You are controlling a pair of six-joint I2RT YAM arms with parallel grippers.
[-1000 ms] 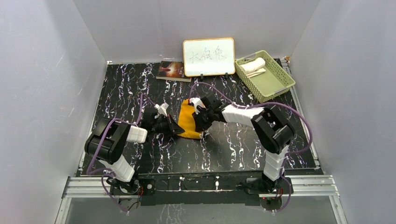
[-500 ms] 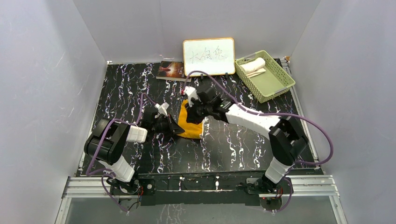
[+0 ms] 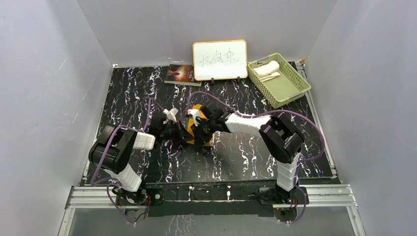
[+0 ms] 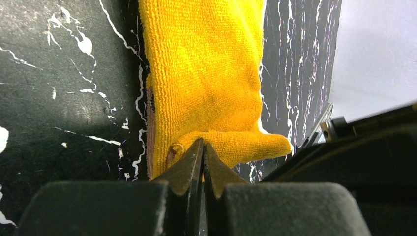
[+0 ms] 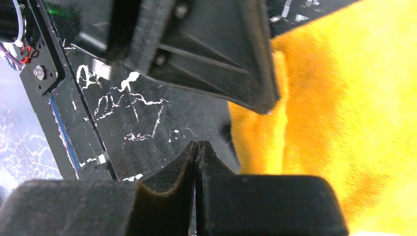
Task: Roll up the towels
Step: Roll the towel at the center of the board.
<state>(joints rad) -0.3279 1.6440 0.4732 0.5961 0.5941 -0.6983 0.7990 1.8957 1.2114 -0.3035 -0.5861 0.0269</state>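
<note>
My left gripper point(image 4: 202, 145), closed, touches the near end of the orange towel point(image 4: 206, 73), which stretches straight away. My right gripper point(image 5: 196, 146), closed too, hangs just beside it.

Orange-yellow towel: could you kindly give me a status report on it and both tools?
Left tool shut at edge of orange-yellow towel, grip unclear. Right tool shut, empty, beside it. Towel flat, near corner folded, not yet rolled. Tools crowded together.

Robotics lab test cell, plain white panel walls point(image 3: 44, 73) boxing a black marbled counter point(image 3: 246, 157), aluminium mounting rail point(image 3: 329, 194)
</note>
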